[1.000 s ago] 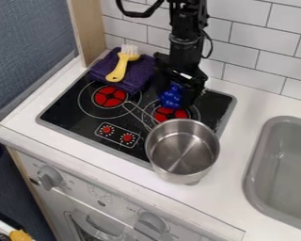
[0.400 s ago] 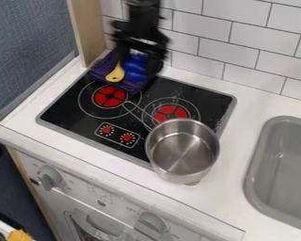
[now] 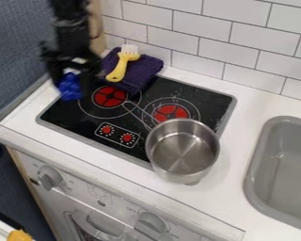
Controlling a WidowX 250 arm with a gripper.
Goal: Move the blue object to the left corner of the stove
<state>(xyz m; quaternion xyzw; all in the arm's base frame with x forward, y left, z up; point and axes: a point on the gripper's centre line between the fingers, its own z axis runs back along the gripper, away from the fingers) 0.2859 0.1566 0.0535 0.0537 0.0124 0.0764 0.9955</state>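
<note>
Around ten o'clock over the stove [image 3: 206, 101], the gripper [image 3: 71, 80] is grasping the blue object [image 3: 69, 90]; lowering and release are seemingly remaining.

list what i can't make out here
All in the camera view:
- blue object: exact shape, blurred, partly behind the gripper
- stove: back left corner, behind gripper and purple cloth
- sink: right side, cut off by right edge
- yellow thing: lower end, cut off by bottom edge
</note>
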